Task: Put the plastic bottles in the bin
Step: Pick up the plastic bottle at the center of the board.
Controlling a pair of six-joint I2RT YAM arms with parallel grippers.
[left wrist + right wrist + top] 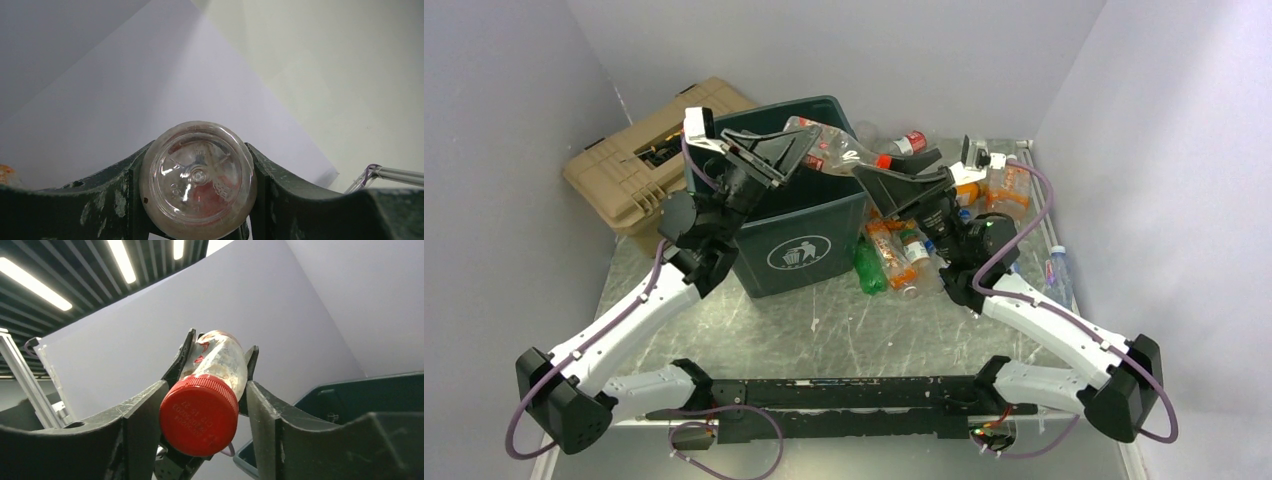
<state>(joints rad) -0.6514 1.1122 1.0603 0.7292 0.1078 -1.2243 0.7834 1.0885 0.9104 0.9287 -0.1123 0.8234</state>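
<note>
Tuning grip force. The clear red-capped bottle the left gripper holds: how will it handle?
No liquid shows in the clear bottle, so probably light. Wall looks creased near the red cap, so likely dents when squeezed. Round base: may roll if it misses the bin.

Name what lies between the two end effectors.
A clear, red-capped plastic bottle, held at its base end over the bin; the top external view shows it.

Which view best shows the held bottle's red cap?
Right wrist: the red cap sits large and head-on between the fingers. Top external shows it only small. Left wrist shows only the base of the bottle.
</note>
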